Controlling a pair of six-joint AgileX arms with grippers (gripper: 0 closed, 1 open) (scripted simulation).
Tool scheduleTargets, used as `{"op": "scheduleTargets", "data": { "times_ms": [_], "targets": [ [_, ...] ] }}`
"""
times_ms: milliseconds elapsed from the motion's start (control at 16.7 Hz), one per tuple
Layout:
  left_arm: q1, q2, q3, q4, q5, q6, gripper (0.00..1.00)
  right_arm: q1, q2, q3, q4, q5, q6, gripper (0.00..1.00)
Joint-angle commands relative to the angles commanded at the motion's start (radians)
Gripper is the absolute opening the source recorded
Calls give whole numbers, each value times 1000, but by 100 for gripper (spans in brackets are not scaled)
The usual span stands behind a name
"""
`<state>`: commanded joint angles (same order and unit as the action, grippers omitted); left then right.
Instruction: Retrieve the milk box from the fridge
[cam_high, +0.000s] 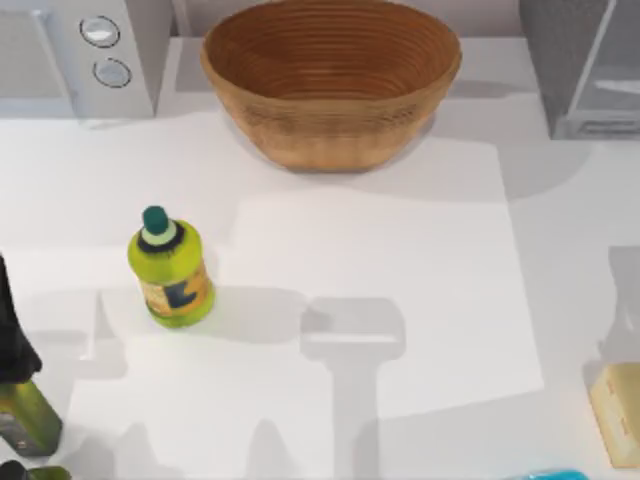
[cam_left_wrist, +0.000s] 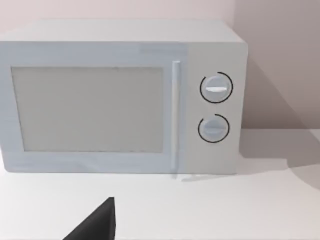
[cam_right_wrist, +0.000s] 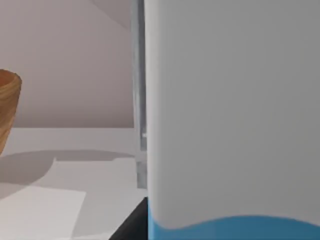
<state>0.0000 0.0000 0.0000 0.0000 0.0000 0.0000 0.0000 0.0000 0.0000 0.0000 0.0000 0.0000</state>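
- Milk box (cam_right_wrist: 232, 120) sits right up against the right wrist camera: white face with a light-blue patch along its lower edge. In the top view a sliver of light blue (cam_high: 545, 474) shows at the near edge, right side of the table.
- Right hand: dark part (cam_right_wrist: 132, 222) visible just beside the carton's lower corner; cannot tell how far open it is or whether it grips the carton.
- Fridge (cam_high: 585, 65) at the far right corner of the table, grey body, pale door panel in a light frame; its edge (cam_right_wrist: 140, 90) shows just behind the carton in the right wrist view.
- Left arm (cam_high: 15, 340) at the left edge of the table, near side. One dark finger tip (cam_left_wrist: 95, 225) in its wrist view, above bare table; opening of the left hand cannot be told.
- Microwave (cam_left_wrist: 120, 97) with two round knobs, far left corner, door closed.
- Wicker basket (cam_high: 330, 75) far centre, between microwave and fridge.
- Yellow-green bottle (cam_high: 170, 268) upright, left-centre, dark green cap.
- Tan block (cam_high: 618, 412) at right edge, near side.
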Motion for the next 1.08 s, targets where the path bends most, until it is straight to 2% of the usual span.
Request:
{"op": "scheduleTargets", "data": {
  "times_ms": [300,540,720,1080],
  "targets": [
    [0,0,0,0,0,0,100,3,14,5,12,-1,2,0],
    [0,0,0,0,0,0,100,85,162,46,152,4,-1,0],
    [0,0,0,0,0,0,100,187,383,98,332,12,-3,0],
    [0,0,0,0,0,0,100,437,984,210,756,33,7,0]
  ]
}}
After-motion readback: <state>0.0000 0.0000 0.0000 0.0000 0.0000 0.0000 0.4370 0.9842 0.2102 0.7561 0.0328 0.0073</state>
